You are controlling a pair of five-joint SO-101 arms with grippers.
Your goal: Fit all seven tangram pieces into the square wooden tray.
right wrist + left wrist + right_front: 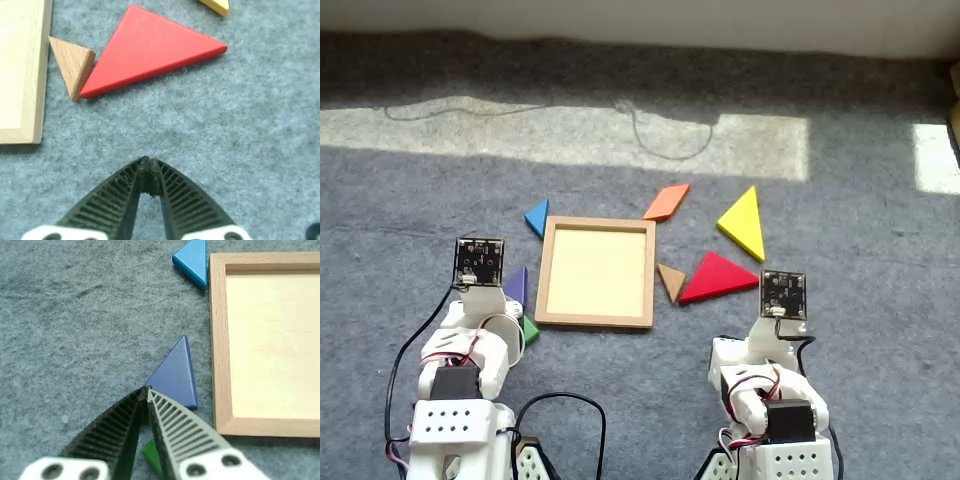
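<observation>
The tray (595,221) at mid-frame sits bare, with the left tool (147,394) and right tool (145,167) pressed together empty, so the first pickup looks pending: spread one over the red triangle (150,50).

A grey, felt-like covering spreads over the whole tabletop (860,330), its nap fine and slightly mottled in both wrist views. In the high view a broad band of sunlight (520,135) crosses it from 9 o'clock toward 1 o'clock, and a smaller bright patch (935,158) sits at the edge near 2 o'clock. A thin cable (670,158) trails along the lit band and loops near 12 o'clock. Beyond a shadowed stretch, a pale strip (670,18) runs along the far edge.
</observation>
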